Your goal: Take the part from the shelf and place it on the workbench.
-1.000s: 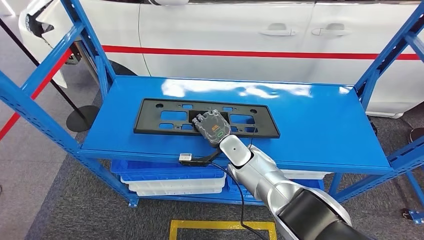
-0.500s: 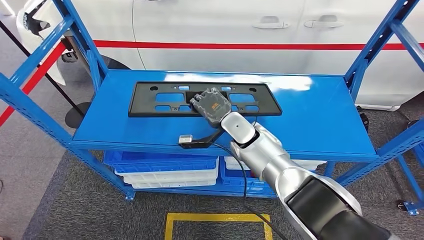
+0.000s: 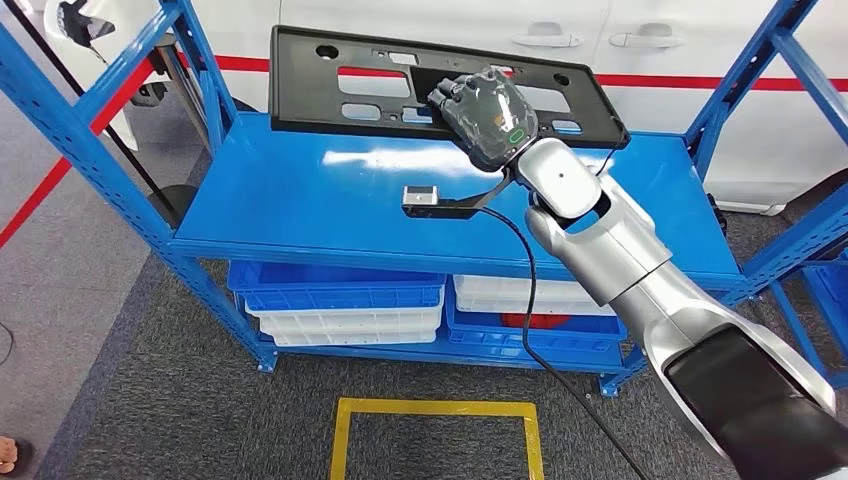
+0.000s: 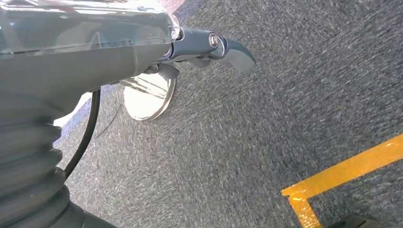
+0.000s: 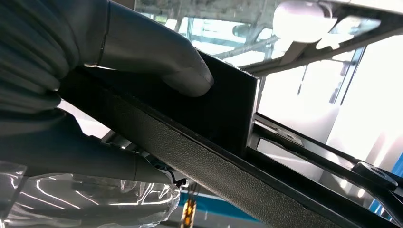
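We hold the long, thin black part (image 3: 400, 85) above the blue shelf (image 3: 330, 200), our right hand (image 3: 485, 115) clamped on its lower edge right of centre; it looks light, stiff and liable to tip.

My right arm reaches forward and up, silver forearm extended, and my right hand (image 3: 487, 115) grips the flat black plastic plate (image 3: 350, 75), its thick grey thumb (image 5: 157, 59) pressed on one face. My left hand (image 4: 199, 47) hangs down beside my body, holding nothing.

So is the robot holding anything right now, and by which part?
The right hand grips the black plate frame near the middle of its lower edge. The left hand holds nothing.
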You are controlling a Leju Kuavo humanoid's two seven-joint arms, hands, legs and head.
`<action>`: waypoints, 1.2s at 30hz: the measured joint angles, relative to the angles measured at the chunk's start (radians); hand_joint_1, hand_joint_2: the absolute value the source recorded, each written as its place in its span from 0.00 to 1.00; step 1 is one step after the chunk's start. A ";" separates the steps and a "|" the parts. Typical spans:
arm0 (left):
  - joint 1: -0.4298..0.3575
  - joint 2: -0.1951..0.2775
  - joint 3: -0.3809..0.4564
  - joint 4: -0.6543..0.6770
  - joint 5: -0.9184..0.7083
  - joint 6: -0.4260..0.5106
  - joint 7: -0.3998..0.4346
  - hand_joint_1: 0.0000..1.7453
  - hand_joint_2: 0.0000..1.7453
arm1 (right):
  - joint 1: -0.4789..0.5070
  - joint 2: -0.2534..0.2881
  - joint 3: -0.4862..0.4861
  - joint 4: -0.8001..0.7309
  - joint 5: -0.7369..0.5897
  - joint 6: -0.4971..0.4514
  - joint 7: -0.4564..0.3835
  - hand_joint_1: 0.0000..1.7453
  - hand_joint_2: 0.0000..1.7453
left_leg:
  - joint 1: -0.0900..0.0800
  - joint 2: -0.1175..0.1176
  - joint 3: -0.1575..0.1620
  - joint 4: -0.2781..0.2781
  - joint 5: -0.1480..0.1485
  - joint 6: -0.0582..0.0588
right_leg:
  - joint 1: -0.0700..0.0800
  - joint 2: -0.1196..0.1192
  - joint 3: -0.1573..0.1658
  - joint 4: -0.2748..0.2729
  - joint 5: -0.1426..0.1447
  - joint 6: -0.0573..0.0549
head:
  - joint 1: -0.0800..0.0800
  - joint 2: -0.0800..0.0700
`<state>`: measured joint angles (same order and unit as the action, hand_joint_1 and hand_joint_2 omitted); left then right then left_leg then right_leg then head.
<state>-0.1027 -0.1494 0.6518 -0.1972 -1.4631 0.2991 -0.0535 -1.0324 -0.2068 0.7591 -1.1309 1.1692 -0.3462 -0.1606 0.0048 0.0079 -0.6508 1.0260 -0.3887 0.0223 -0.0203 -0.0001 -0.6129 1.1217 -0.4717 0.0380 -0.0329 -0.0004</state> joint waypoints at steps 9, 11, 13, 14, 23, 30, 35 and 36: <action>0.003 -0.001 0.000 0.000 0.000 -0.018 -0.002 0.00 1.00 | 0.159 -0.060 0.001 -0.137 0.050 -0.005 0.043 1.00 1.00 | 0.009 -0.006 -0.071 0.183 -0.141 -0.047 | 0.004 -0.010 0.000 -0.097 0.047 -0.058 | 0.000 0.000; 0.003 -0.001 0.000 0.000 0.000 -0.020 -0.003 0.00 1.00 | 0.196 -0.070 -0.002 -0.158 0.069 -0.004 0.052 1.00 1.00 | 0.010 -0.006 -0.078 0.277 -0.181 -0.053 | 0.004 -0.009 -0.027 -0.096 0.068 -0.056 | 0.000 0.000; 0.002 -0.001 0.000 0.000 -0.001 -0.022 -0.003 0.00 1.00 | 0.233 -0.078 -0.011 -0.178 0.090 -0.004 0.059 1.00 1.00 | 0.010 -0.006 -0.023 0.246 -0.145 -0.052 | 0.004 -0.009 -0.052 -0.096 0.088 -0.051 | 0.000 0.000; 0.002 -0.001 0.000 0.000 -0.002 -0.023 -0.003 0.00 1.00 | 0.248 -0.082 -0.018 -0.187 0.098 -0.004 0.063 1.00 1.00 | 0.010 -0.006 0.028 0.185 -0.125 -0.048 | 0.004 -0.010 -0.063 -0.095 0.099 -0.048 | 0.000 0.000; -0.003 0.000 0.001 0.000 -0.006 -0.035 -0.001 0.00 1.00 | 0.327 -0.112 -0.077 -0.238 0.131 -0.004 0.069 1.00 1.00 | 0.003 -0.002 0.109 -0.029 -0.066 0.010 | -0.002 -0.006 -0.120 -0.033 0.057 0.001 | 0.000 0.000; -0.002 0.000 0.001 0.000 -0.006 -0.036 -0.002 0.00 1.00 | 0.349 -0.111 -0.083 -0.242 0.148 -0.002 0.065 1.00 1.00 | -0.006 -0.002 -0.003 -0.013 0.012 0.007 | 0.002 -0.004 -0.017 0.056 -0.001 -0.006 | 0.000 0.000; -0.004 -0.002 0.001 0.000 -0.006 -0.043 -0.004 0.00 1.00 | 0.361 -0.100 -0.088 -0.252 0.151 0.000 0.067 1.00 1.00 | -0.005 -0.003 -0.021 -0.011 0.043 -0.021 | 0.012 -0.005 0.079 -0.105 -0.022 -0.036 | -0.001 0.000; -0.004 -0.002 0.001 0.000 -0.006 -0.045 -0.004 0.00 1.00 | 0.367 -0.096 -0.088 -0.252 0.149 0.000 0.065 1.00 1.00 | -0.004 -0.004 -0.026 -0.004 0.033 -0.026 | 0.010 -0.006 0.074 -0.108 -0.014 -0.044 | -0.001 0.000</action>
<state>-0.1064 -0.1510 0.6527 -0.1976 -1.4693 0.2540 -0.0579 -0.6650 -0.3028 0.6711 -1.3830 1.3178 -0.3466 -0.0960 0.0009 0.0038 -0.6773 1.0217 -0.3561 -0.0042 -0.0099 -0.0064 -0.5386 1.0137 -0.4854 -0.0064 -0.0338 -0.0004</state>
